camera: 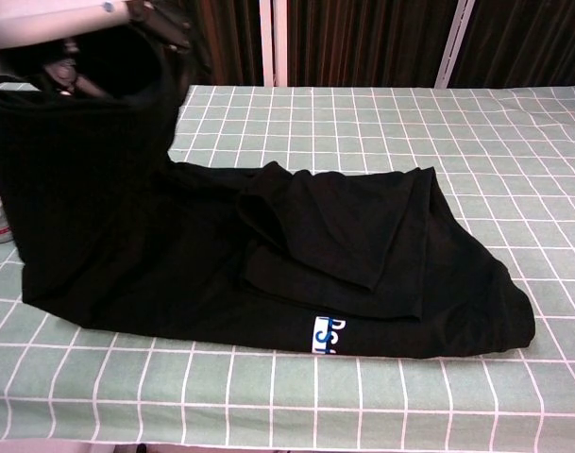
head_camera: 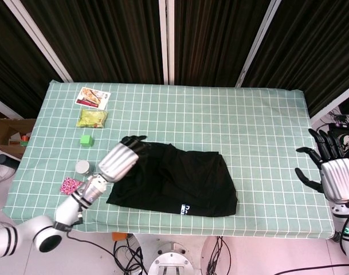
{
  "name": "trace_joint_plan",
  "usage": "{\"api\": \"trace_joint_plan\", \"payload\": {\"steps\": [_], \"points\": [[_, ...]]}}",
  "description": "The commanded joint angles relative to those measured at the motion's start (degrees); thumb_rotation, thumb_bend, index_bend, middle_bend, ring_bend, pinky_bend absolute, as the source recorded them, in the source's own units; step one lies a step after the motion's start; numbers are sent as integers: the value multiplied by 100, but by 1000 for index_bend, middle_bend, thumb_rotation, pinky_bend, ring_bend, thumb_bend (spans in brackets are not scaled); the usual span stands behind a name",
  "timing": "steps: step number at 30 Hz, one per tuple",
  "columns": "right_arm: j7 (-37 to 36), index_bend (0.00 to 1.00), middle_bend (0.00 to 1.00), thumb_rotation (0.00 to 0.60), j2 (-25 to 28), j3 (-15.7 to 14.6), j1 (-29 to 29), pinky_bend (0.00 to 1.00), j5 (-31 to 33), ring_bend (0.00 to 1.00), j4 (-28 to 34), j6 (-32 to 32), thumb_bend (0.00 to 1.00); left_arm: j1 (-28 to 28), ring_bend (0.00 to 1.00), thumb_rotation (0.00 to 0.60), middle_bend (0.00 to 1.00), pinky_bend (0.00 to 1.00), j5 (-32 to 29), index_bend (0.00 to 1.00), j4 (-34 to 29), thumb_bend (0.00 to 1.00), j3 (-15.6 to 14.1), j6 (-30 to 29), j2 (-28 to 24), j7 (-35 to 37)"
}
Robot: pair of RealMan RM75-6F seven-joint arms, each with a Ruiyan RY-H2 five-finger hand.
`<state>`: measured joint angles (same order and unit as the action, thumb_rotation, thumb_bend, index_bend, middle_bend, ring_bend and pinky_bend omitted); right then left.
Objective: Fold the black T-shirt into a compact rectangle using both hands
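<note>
The black T-shirt [head_camera: 185, 180] lies near the table's front edge, its right part flat and bunched, with a small white and blue label at the front hem [camera: 329, 335]. My left hand [head_camera: 121, 160] grips the shirt's left end and holds it raised over the shirt's left half. In the chest view this hand [camera: 108, 38] sits at the top left, with the cloth hanging from it in a dark sheet [camera: 89, 179]. My right hand [head_camera: 334, 175] hovers open past the table's right edge, far from the shirt, fingers spread.
On the green checked tablecloth [head_camera: 220, 114], left of the shirt, lie a green cube [head_camera: 86, 140], a small white pot [head_camera: 82, 167] and a pink patterned item [head_camera: 69, 185]. A picture card [head_camera: 93, 97] and a green packet [head_camera: 92, 118] lie at the back left.
</note>
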<state>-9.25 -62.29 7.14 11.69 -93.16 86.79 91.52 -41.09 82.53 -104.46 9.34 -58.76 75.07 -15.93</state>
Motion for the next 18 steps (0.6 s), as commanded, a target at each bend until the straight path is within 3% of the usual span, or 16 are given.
{"api": "trace_joint_plan", "payload": {"steps": [1,10,18], "points": [[-107,386,65,600,52,14,-54,0,22,0,-37,74,212,-631,122,600,263,186,-586,653,29,612,350,481,825,-849],[-295,389,63,600,113,-8,-151,0,65,0,-132,132,212,-1764,122,600,263,186,-2057,651,905,612,691,876,2334,-2466],[-326,389,62,600,112,-8,-167,0,111,0,-172,90,213,-2563,122,600,263,185,-3030,651,1720,612,990,1066,3145,-2898]]}}
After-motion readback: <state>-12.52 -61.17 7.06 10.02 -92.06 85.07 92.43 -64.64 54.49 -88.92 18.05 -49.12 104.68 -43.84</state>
